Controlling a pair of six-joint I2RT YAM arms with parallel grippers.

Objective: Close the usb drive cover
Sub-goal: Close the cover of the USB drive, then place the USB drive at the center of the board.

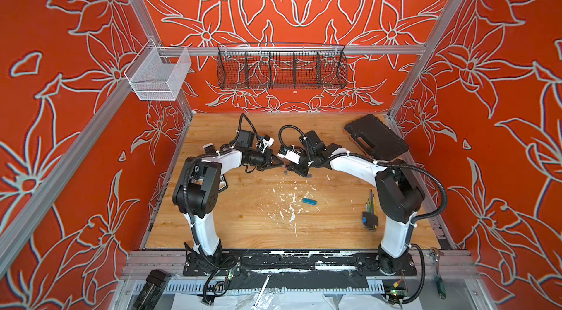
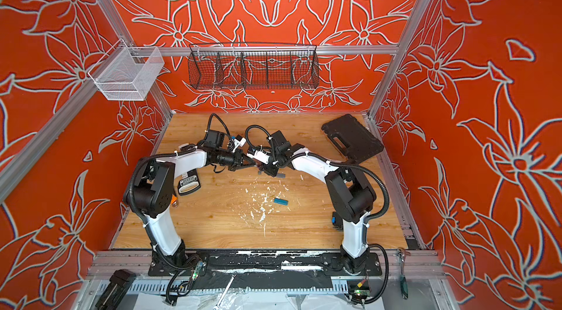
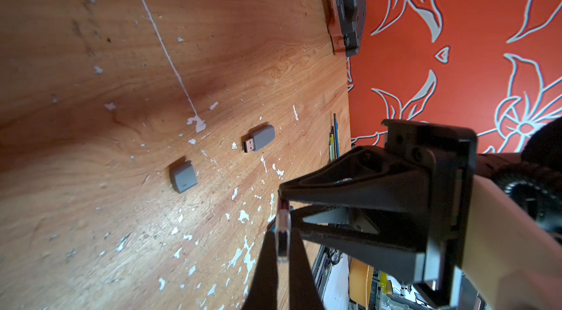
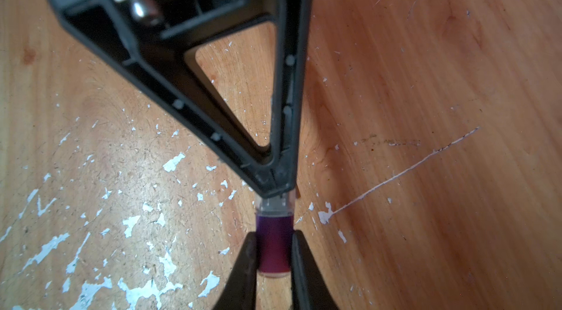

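Above the middle of the counter (image 1: pixel 243 232) the two claws meet tip to tip, holding the drive (image 4: pixel 273 250) in the air between them. The right claw (image 4: pixel 275 235) is clenched on the purple body by its sides. The left claw (image 3: pixel 282 234) is clenched on the clear cap (image 4: pixel 275 206), which sits over the plug and against the body; I cannot tell whether it is fully home.

The drive looks tiny, light and stiff. Its smooth plastic may slip or twist in a pinch, so any push should run straight along its length.

The counter is scratched wood flecked with white paint. Just below the claws lie a grey drive (image 3: pixel 260 141) and a grey cap (image 3: pixel 184 176), apart from each other. A blue drive (image 1: pixel 309 201), hex keys (image 1: pixel 370 211) and a black case (image 1: pixel 377 138) lie farther off. Red flowered walls close in on three sides.
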